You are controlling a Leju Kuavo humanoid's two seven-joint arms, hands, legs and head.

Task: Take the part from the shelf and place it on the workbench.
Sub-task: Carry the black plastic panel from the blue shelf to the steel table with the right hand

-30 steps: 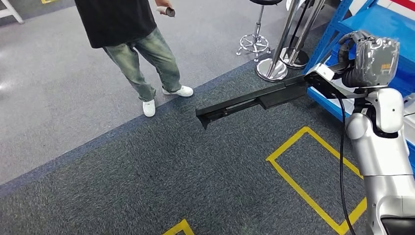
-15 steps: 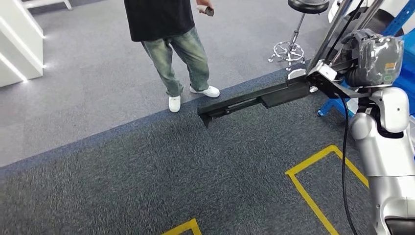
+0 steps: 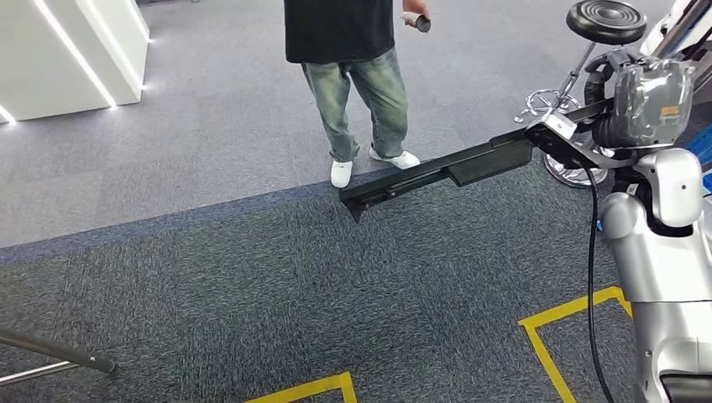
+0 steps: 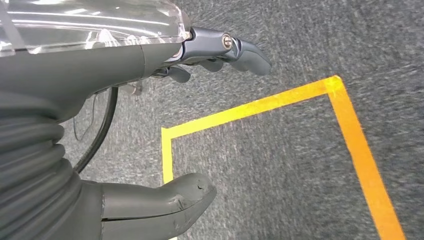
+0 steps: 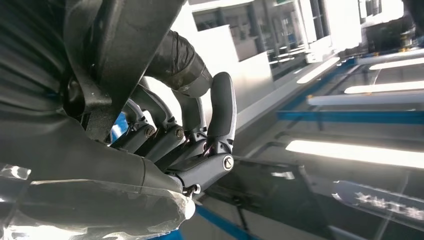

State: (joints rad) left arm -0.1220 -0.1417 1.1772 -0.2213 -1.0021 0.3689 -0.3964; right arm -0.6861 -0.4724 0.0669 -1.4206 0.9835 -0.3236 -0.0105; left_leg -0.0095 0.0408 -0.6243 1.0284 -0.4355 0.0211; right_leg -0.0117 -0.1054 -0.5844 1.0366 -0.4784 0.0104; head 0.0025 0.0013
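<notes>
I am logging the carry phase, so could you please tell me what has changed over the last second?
The whole head view has swung: the camera turned with the robot, so the person, stool and yellow floor tape only appear shifted, and the blue shelf has almost left view. The right hand still grips the long black part, held out level in the same pose. The left hand stays empty, hanging over the carpet.
</notes>
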